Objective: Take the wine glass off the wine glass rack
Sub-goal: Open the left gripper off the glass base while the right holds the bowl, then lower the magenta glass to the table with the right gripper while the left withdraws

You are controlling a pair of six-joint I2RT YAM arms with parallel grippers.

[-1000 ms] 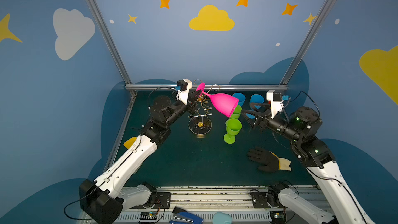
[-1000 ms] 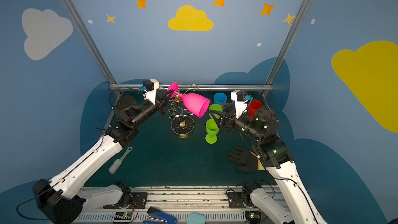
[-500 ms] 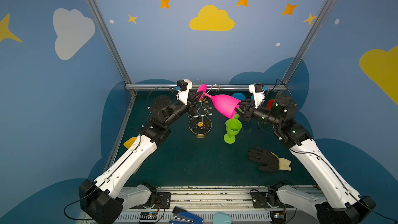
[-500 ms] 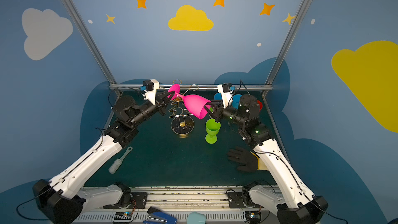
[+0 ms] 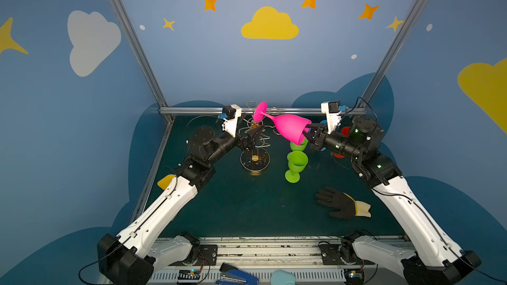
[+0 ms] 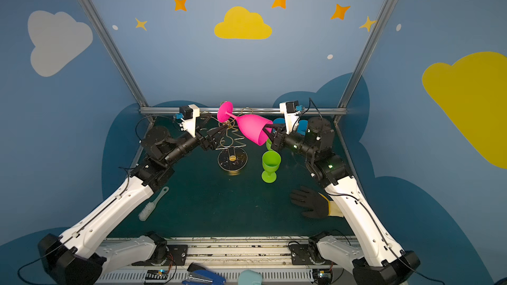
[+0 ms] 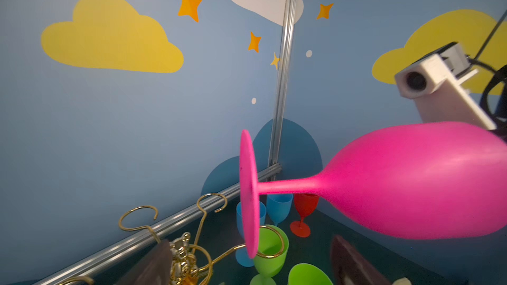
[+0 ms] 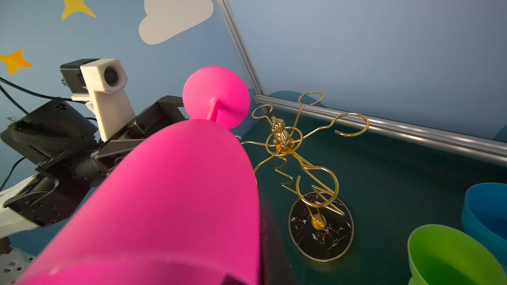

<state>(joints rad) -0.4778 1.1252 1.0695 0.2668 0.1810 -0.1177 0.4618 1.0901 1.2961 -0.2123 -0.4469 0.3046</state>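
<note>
In a top view the right gripper [image 5: 307, 132] now clamps the pink plastic wine glass [image 5: 288, 130] by its rim; the left gripper [image 5: 251, 138] has released. Left wrist: its foot hangs beside the gold wire rack [image 7: 182, 253]. Right wrist: handover complete, we judge.

We see a left arm [image 5: 164, 205] and a right arm [image 5: 406, 209], each with smooth white shells below and round black joints above. A white boxy camera [image 5: 232, 120] sits on each wrist, thin black cables [image 7: 491, 37] run along, and small green lights [image 6: 331, 166] glow on the right arm.
</note>
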